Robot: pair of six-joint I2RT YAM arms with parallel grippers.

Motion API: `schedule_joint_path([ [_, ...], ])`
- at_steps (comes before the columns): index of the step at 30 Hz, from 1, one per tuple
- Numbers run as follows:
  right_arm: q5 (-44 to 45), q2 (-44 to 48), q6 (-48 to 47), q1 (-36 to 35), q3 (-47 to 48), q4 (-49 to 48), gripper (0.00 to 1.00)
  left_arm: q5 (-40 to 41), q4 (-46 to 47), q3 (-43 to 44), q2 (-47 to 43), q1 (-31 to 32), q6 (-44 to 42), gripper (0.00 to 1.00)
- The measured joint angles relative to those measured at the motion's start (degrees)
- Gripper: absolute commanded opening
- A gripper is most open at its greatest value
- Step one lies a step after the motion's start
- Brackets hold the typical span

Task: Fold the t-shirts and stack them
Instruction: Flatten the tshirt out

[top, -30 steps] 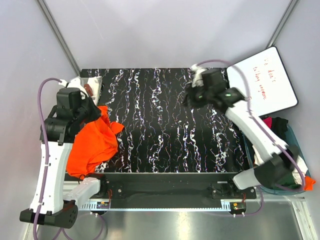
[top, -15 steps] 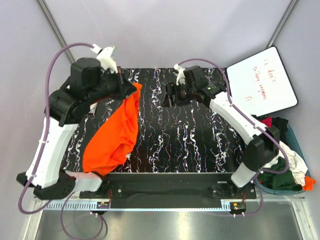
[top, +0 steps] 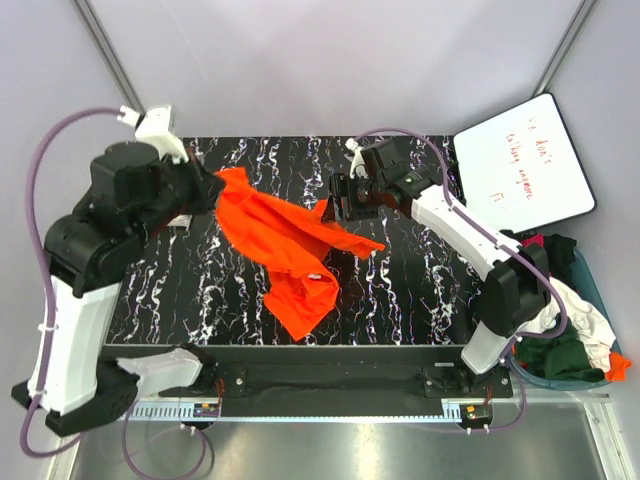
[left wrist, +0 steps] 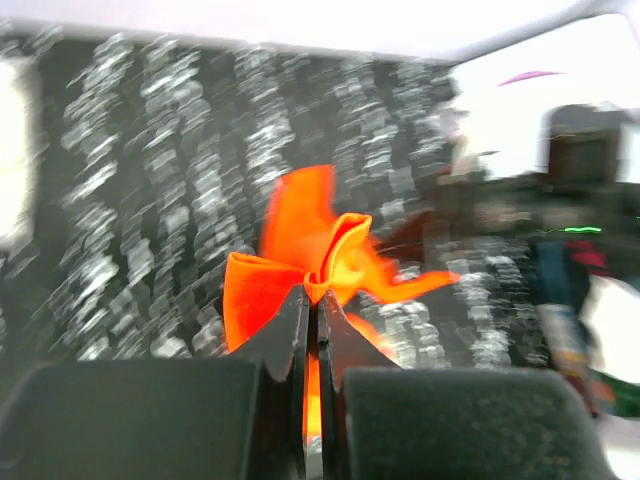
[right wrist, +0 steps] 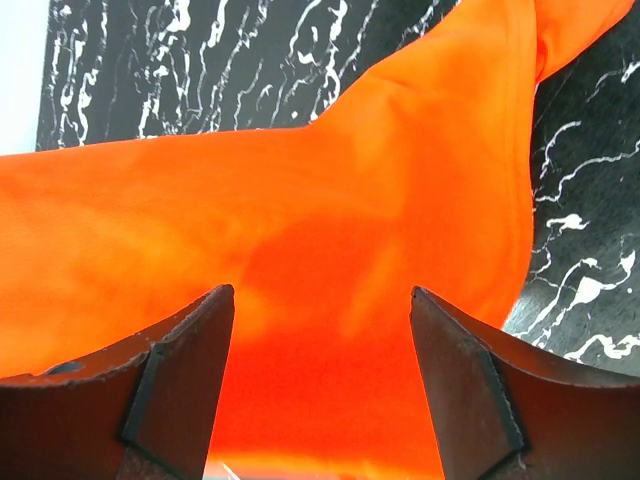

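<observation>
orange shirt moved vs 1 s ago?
Yes. The orange shirt swung right, from the left edge of the table to its middle, nearer the whiteboard.

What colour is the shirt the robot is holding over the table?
Bright orange, with no pattern. The t-shirt shows best in the right wrist view.

Top view, one item of writing: red handwriting on the white board (top: 527, 160), which lies tilted to the right of the right pincer (top: 332, 204), apart from it and on the side away from its fingertips. The writing runs in about two short lines along the board, with a small separate mark nearer the pincer's side. The first words may be "we don't"; the rest is too small to read. Both wrist views: nothing readable.
</observation>
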State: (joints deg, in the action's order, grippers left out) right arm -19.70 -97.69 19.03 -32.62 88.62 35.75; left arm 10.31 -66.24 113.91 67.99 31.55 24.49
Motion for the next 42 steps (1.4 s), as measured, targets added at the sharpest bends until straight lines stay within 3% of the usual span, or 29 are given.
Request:
schedule_joint_path([
  [3, 0.13, 0.00, 0.26, 0.00, -1.44, -0.33, 0.85, 2.84, -1.42, -10.54, -4.52, -3.04, 0.63, 0.00],
  [7, 0.74, 0.00, 0.24, 0.00, -4.17, -0.46, 1.00, 3.37, -1.36, -22.34, -5.88, -3.54, 1.77, 0.00],
  [14, 0.76, 0.00, 1.44, 0.20, -9.53, -0.70, 0.99, 2.78, -0.13, -37.99, -6.58, -3.54, 4.55, 0.00],
  [18, 0.13, 0.00, 4.35, 2.21, -14.49, -0.42, 0.97, 2.49, 0.42, -39.82, -8.00, -3.54, 5.42, 0.00],
  [27, -7.96, 0.00, 14.97, 13.88, -26.91, -0.33, 0.94, 2.25, 1.97, -40.48, -9.03, -3.54, 5.62, 0.00],
  [34, -18.69, 0.55, 26.45, 13.77, -34.73, -8.37, 0.91, 1.90, 2.89, -41.07, -8.92, -3.54, 5.60, 0.00],
  [42, -24.57, 0.70, 34.07, 13.77, -42.29, -12.20, 0.88, 1.49, 2.95, -41.40, -8.22, -3.54, 5.60, 0.00],
])
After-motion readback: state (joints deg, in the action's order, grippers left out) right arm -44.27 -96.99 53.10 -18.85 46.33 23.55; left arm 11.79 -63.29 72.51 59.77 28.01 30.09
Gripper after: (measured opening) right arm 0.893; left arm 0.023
